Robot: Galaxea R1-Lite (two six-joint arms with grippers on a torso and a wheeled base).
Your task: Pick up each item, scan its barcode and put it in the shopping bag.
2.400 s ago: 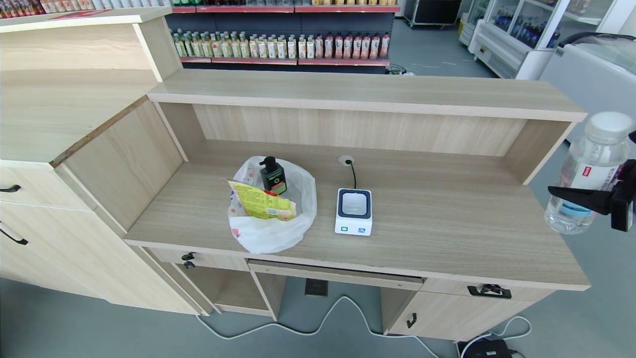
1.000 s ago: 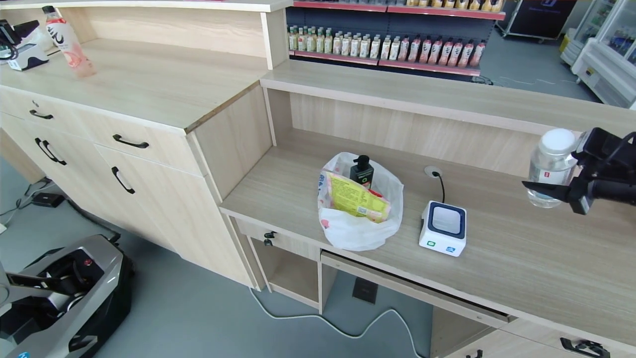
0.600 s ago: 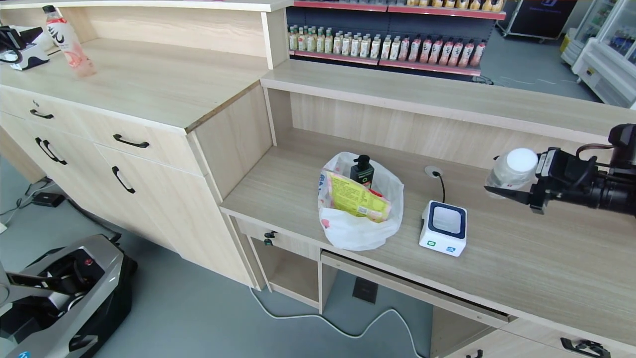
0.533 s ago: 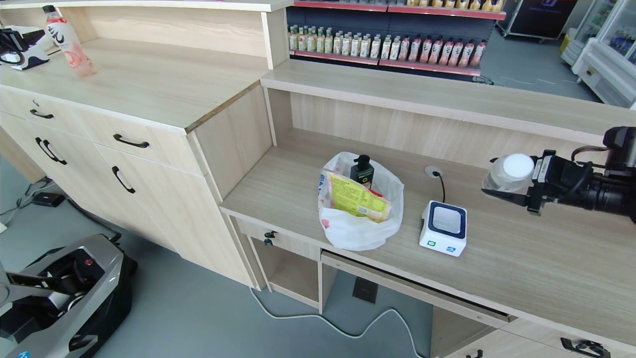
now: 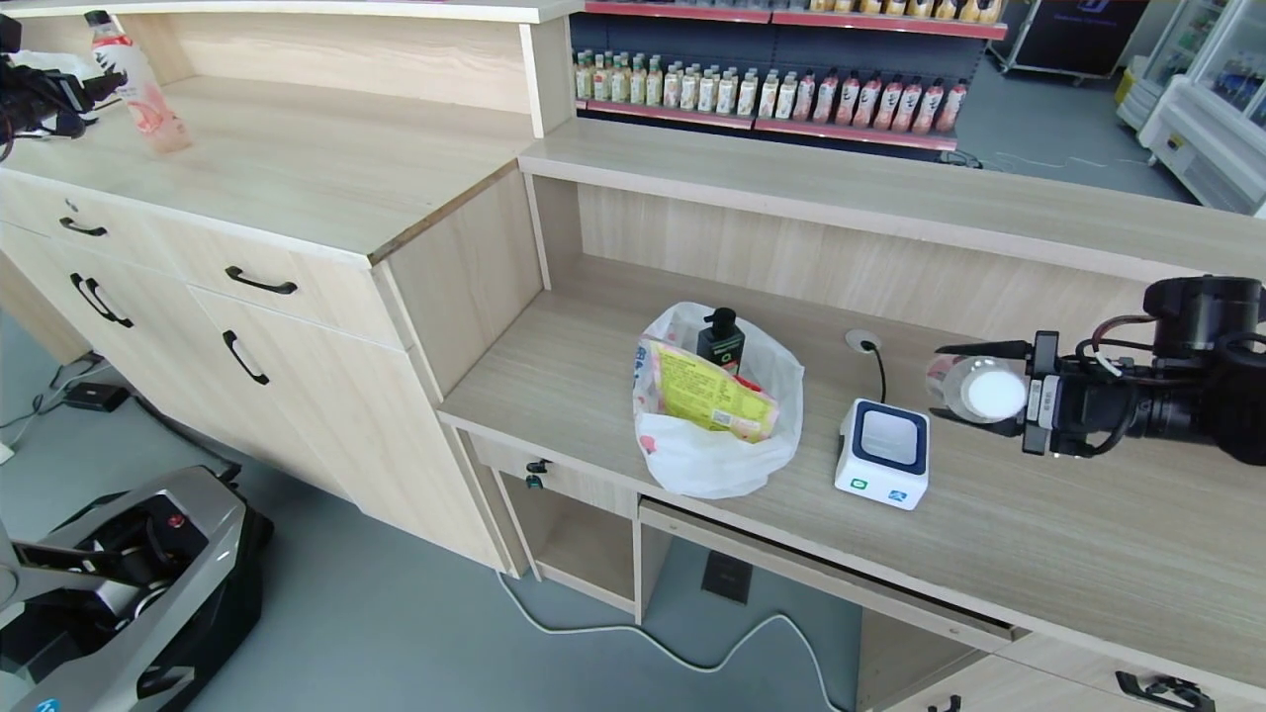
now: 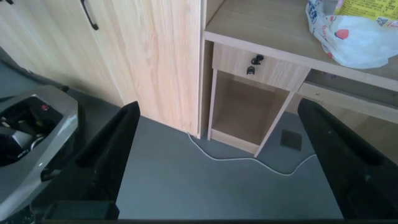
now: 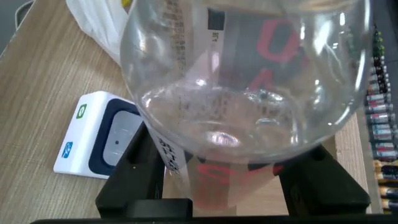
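From where I stand, the right gripper (image 5: pixel 938 382) is clamped on the clear water bottle (image 5: pixel 984 393), holding it on its side in the air with the white cap facing back toward the robot and the base pointing at the shopping bag (image 5: pixel 717 450). The bottle hangs above the counter (image 5: pixel 1039 514), just to the right of the scanner (image 5: pixel 883 453) and not touching it. The scanner sits close to the counter's front edge, with a narrow gap between it and the bag. A yellow packet (image 5: pixel 707 396) and a black pump bottle (image 5: pixel 720 341) stick out of the bag's open mouth. To the right of the scanner a broad bare stretch of wood runs to the front edge. The raised back ledge (image 5: pixel 841 198) closes the space behind, and the side wall of the taller cabinet (image 5: pixel 465 287) closes it left of the bag. A pink drink bottle (image 5: pixel 138 84) stands well apart on that cabinet's top. The left gripper (image 6: pixel 217 143) is held above counter height in front of the cabinet, its fingers spread wide and holding nothing.
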